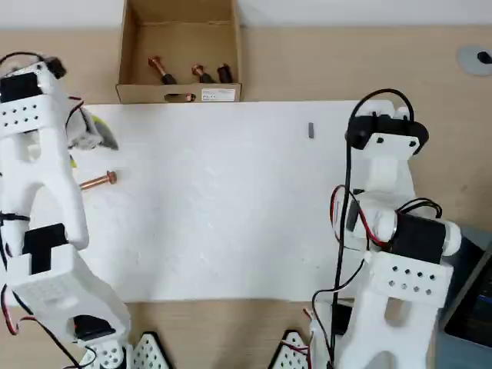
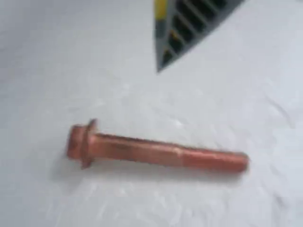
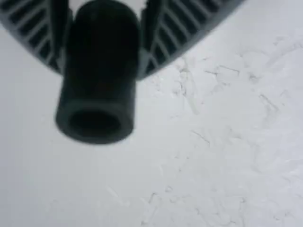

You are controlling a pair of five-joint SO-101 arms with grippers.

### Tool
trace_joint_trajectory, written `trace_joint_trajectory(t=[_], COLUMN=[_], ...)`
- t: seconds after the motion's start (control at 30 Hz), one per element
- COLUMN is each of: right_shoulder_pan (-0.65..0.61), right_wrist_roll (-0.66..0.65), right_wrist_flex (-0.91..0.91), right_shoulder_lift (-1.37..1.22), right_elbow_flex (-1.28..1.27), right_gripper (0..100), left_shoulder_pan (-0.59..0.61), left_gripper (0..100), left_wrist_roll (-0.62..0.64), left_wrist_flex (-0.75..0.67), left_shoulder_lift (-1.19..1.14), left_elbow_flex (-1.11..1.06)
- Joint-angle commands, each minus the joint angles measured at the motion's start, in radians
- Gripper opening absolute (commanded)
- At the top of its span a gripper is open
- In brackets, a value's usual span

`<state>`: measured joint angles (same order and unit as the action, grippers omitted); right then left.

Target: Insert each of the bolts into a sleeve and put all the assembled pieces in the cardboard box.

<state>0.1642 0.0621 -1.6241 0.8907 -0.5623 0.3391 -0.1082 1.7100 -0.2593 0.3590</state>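
While the right tool (image 3: 104, 40) was clamped on a black sleeve (image 3: 97, 94), its bore facing outward over the white mat (image 1: 231, 223), the one loose bolt (image 1: 98, 181) lay flat on that mat near its left edge, just beside the left tool (image 1: 94, 136). I could not tell whether the left tool was apart or together. It held nothing, for the bolt lay free on the mat.

The bolt looked like plain copper-coloured metal: stiff, small and smooth along the shank, so it would likely roll or slip under a careless pinch. The best hold seemed to be across the shank close to the flanged head, leaving the plain end bare to enter the sleeve. The sleeve looked rigid, with a matt skin that should grip well. It was taken by its rear part, so the open mouth stood clear of the jaws, which suited insertion.

Room was generous. Bare mat stretched between the two arms, a fair place to bring the parts together. A small dark piece (image 1: 310, 130), perhaps another sleeve, lay toward the far right of the mat, well apart from the bolt. The cardboard box (image 1: 123, 61) sat on the table (image 1: 323, 61) at the mat's far edge, open-topped, with a few assembled pieces (image 1: 161, 69) lying near its front wall. Anything carried in would probably have to pass over that wall from above.
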Motion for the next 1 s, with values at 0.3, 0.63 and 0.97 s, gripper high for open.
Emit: trace_joint_trajectory(t=[0.3, 0.63, 0.97], right_shoulder_pan=[0.005, 0.01, 0.012], right_wrist_roll=[-0.002, -0.002, -0.002], right_wrist_flex=[0.014, 0.006, -0.002], right_shoulder_lift=[0.018, 0.015, 0.015], right_elbow_flex=[0.036, 0.035, 0.031], right_gripper=[1.2, 1.2, 1.2], left_shoulder_pan=[0.049, 0.048, 0.064], left_gripper=[29, 29, 29], left_wrist_roll=[-0.634, -1.074, -1.353], left_wrist_flex=[0.028, 0.026, -0.054], left_shoulder_lift=[0.053, 0.048, -0.116], left_elbow_flex=[0.057, 0.049, 0.057])
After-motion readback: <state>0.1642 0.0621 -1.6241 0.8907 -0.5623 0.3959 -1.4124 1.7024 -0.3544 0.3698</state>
